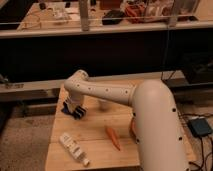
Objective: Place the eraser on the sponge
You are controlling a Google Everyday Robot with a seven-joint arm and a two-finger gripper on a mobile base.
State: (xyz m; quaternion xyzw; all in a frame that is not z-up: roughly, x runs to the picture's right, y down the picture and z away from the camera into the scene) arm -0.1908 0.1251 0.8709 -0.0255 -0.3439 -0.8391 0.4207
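Observation:
My gripper hangs from the white arm at the left side of the wooden table, pointing down. Its dark tip sits right on or just above the blue sponge, which peeks out at its left. I cannot make out the eraser apart from the dark gripper tip.
A white cup stands just right of the gripper, behind the arm's forearm. An orange carrot lies mid-table and a white bottle lies near the front left. A dark counter wall runs behind the table.

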